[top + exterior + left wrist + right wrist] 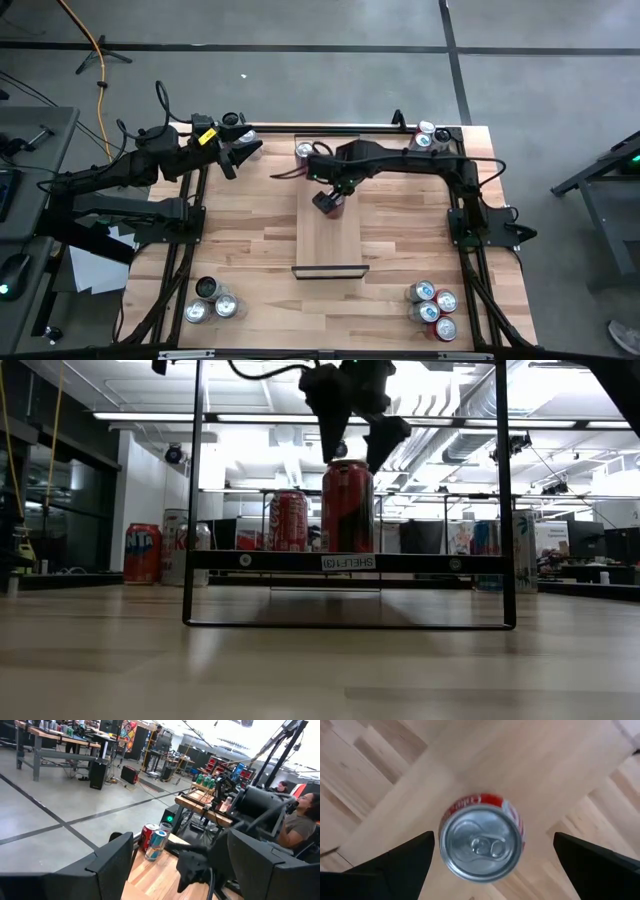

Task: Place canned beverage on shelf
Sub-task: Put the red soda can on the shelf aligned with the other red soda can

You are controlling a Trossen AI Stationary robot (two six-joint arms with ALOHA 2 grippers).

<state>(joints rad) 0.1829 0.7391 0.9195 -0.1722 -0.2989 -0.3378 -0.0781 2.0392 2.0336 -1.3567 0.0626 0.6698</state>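
The right gripper [331,203] hangs over the middle of the shelf [331,240], its 2 fingers [400,865] spread wide on either side of 1 red can [482,842] and clear of its sides; the right wrist view looks straight down on the can's silver lid with pale board all around it. In the low view the same red can [347,506] stands upright on the shelf board [345,561] with the right gripper [355,450] just above its top, not touching it. The shelf is 1 narrow pale board with thin black rails at its 2 short ends, lying lengthwise on the middle of the butcher-block table [250,250]. Behind the arm at the far edge stands 1 more can [304,151]. The far right corner holds 3 cans [426,134], the near right corner a cluster of 4 cans [432,306], and the near left corner 3 cans [213,300]. The left gripper [240,152] waits near the table's far left corner, fingers [107,870] apart and holding nothing. Its wrist view shows 3 cans [154,841] at a table corner and 1 seated person [302,817] in the room beyond.
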